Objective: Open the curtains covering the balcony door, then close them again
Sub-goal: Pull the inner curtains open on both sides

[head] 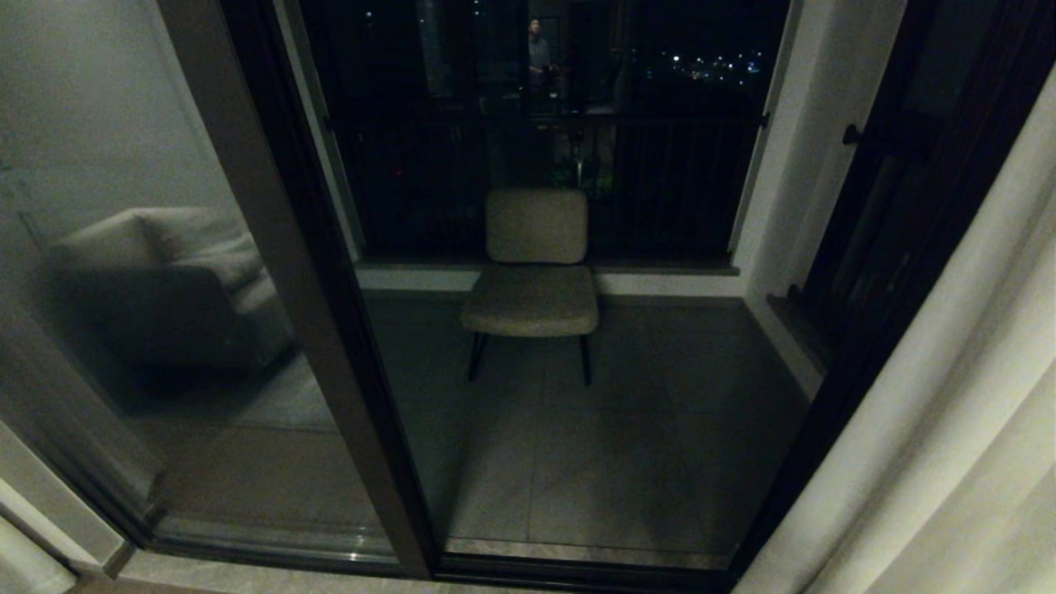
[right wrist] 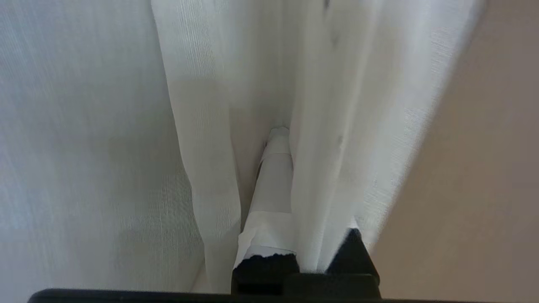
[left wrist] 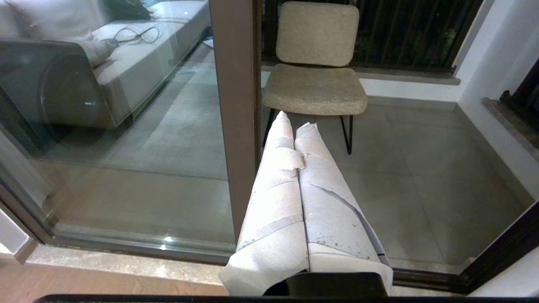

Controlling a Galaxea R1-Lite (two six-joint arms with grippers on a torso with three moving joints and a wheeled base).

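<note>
Dark balcony beyond the glass; right-hand curtain gathered aside, balcony door (head: 330,346) uncovered.

Grey tiled balcony floor (head: 627,462) carries one beige chair (head: 535,272) against the railing; a sofa reflects in the left pane. Curtains (head: 949,429) hang bunched in pleats at the right edge of the door frame (a sliver of pale fabric also at the far lower left). Right claw (right wrist: 290,139) sits buried in a fold of the curtain, fingers pressed together pinching the fabric between them. Left claw (left wrist: 297,126), tape-wrapped, is pressed together on nothing, pointing toward the chair.
</note>
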